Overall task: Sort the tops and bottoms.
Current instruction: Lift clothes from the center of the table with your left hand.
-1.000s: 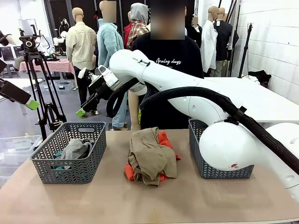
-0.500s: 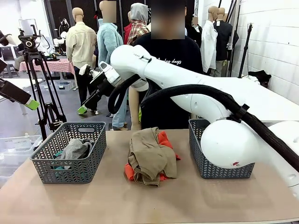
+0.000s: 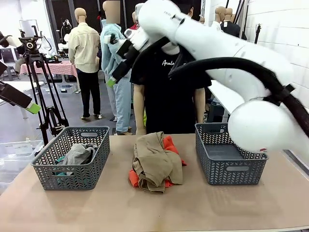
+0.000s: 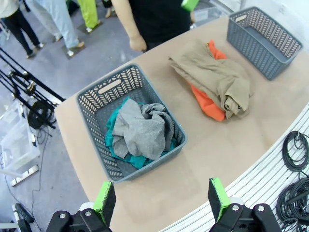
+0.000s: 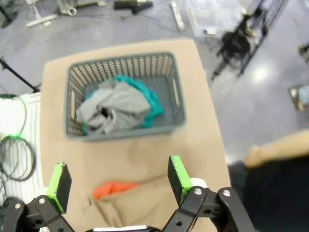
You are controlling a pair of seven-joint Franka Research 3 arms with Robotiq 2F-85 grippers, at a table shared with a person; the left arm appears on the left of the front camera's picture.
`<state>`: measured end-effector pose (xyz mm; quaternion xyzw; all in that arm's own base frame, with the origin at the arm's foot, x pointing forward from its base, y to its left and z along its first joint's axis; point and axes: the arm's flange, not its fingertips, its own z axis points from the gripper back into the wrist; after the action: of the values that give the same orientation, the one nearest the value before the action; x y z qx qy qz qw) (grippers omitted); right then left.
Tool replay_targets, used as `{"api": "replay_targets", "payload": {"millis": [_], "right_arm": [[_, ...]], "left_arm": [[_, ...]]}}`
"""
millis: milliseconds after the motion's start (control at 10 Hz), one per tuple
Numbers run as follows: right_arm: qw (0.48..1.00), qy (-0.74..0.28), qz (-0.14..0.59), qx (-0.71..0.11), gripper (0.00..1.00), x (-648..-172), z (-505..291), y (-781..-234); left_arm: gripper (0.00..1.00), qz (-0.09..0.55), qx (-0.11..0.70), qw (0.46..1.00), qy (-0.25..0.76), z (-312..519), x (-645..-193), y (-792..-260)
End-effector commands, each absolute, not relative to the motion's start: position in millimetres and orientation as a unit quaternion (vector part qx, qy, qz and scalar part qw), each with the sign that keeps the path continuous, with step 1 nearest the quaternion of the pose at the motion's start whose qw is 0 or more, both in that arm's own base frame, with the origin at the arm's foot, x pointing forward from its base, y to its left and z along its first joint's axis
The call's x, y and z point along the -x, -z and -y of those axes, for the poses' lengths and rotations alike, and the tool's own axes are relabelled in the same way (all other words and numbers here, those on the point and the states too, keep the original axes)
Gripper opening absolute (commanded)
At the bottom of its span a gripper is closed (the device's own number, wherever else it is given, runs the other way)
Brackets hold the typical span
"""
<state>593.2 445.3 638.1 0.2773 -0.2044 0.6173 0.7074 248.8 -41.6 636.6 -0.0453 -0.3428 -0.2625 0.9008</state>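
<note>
- Grey garment (image 4: pixel 142 133): crumpled, lying on teal garment (image 4: pixel 137 162); both in left basket (image 4: pixel 104 87).
- Khaki garment (image 4: pixel 212 77): loosely folded, lying over orange garment (image 4: pixel 205 101), mid-table (image 4: pixel 193 159), between left basket and right basket (image 3: pixel 231 168).
- Left gripper (image 4: pixel 161 198): jaws spread wide, nothing between them, high above the table's near edge, well apart from all four garments.
- Right gripper (image 5: pixel 119 182): jaws spread, nothing held, raised high, well apart from them.

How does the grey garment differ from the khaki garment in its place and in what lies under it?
The grey garment lies inside the left basket; the khaki garment lies on the table, beside that basket. The grey garment covers a teal garment; the khaki garment covers an orange garment. Both are crumpled, and each lies on top of another garment.
</note>
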Motion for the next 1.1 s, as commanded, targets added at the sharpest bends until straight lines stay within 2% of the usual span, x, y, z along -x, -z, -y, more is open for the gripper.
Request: {"api": "replay_targets", "payload": {"millis": [0, 400, 600, 700, 800, 1000], "right_arm": [[0.774, -0.569, 0.183, -0.209, 1.00, -457.6, -333.2, -588.9], [0.835, -0.495, 0.171, -0.169, 1.00, -380.2, -261.7, -589.4], [0.848, -0.474, 0.156, -0.179, 1.00, -363.3, -243.8, -571.7], [0.850, -0.464, 0.176, -0.180, 1.00, -367.4, -243.4, -563.3], [0.838, -0.493, 0.155, -0.173, 1.00, -548.6, -345.7, -749.1], [0.838, -0.493, 0.155, -0.173, 1.00, -548.6, -345.7, -749.1]], "left_arm": [[1.00, 0.343, 0.051, 0.899, 0.266, 42.3, -249.1, -636.8], [1.00, 0.343, 0.051, 0.899, 0.266, 42.3, -249.1, -636.8], [1.00, 0.343, 0.051, 0.899, 0.266, 42.3, -249.1, -636.8], [1.00, 0.343, 0.051, 0.899, 0.266, 42.3, -249.1, -636.8], [1.00, 0.343, 0.051, 0.899, 0.266, 42.3, -249.1, -636.8], [1.00, 0.343, 0.051, 0.899, 0.266, 42.3, -249.1, -636.8]]}}
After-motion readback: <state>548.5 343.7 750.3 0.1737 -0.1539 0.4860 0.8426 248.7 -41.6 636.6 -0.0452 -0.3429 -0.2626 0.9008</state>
